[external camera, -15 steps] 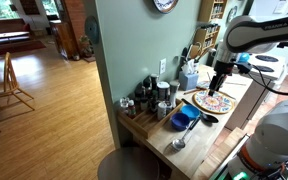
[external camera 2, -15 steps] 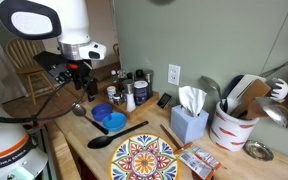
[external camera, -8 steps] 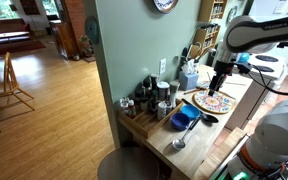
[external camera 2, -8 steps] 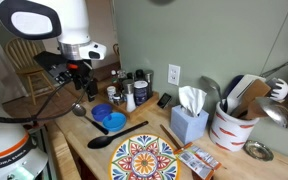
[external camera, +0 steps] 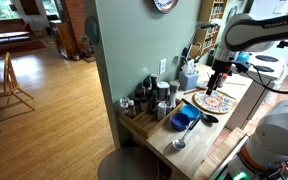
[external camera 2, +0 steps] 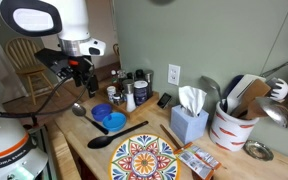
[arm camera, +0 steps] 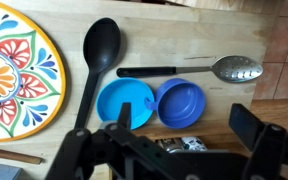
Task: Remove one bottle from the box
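Observation:
The light wooden box [external camera: 141, 124] stands at the counter's end by the green wall and holds several small bottles and jars [external camera: 152, 96]. They also show in the other exterior view [external camera 2: 127, 92]. My gripper [external camera: 217, 86] is open and empty, hanging above the counter apart from the box. It also shows in an exterior view [external camera 2: 81, 84]. In the wrist view the open jaws [arm camera: 189, 124] frame two patterned bottle tops [arm camera: 179, 145] just below the blue dishes; the box itself is partly hidden there by the gripper body.
A blue bowl [arm camera: 180, 103] and a second blue bowl [arm camera: 124, 102] lie side by side. Near them are a black spoon [arm camera: 99, 50], a metal spoon [arm camera: 234, 68] and a round patterned plate [arm camera: 14, 70]. A tissue box [external camera 2: 189, 120] and a utensil crock [external camera 2: 232, 122] stand by the wall.
The gripper has barely moved. Nothing else has moved.

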{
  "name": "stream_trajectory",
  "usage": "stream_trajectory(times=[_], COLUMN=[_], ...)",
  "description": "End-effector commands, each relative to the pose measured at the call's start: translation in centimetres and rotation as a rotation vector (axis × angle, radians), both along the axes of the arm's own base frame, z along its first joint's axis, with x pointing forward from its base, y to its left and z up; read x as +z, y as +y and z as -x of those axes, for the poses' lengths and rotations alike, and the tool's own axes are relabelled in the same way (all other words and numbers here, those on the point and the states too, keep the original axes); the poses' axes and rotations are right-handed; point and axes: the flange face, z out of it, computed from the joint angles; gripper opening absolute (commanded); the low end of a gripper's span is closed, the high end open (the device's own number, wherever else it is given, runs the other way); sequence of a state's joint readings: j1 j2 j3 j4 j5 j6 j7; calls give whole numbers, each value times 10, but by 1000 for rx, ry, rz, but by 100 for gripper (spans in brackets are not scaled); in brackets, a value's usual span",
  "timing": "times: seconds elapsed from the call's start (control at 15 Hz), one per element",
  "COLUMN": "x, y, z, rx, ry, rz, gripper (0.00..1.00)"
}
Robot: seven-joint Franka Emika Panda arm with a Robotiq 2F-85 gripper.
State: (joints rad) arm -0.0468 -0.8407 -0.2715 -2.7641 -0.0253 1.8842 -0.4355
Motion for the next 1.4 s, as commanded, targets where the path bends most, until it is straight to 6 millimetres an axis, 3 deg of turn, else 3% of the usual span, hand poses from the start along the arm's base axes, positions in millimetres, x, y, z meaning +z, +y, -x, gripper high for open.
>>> stream_trajectory(times=[0.0, 0.47, 0.8, 1.0, 1.33], x=[8, 21, 31, 29, 19], y=[42, 125, 165, 175, 177], z=[-6, -26, -64, -91, -136], rx=[38, 89, 58, -12, -163], ry=[4, -38, -112, -148, -157], rz=[-9, -5, 35, 61, 58], gripper=[100, 100, 100, 100, 100])
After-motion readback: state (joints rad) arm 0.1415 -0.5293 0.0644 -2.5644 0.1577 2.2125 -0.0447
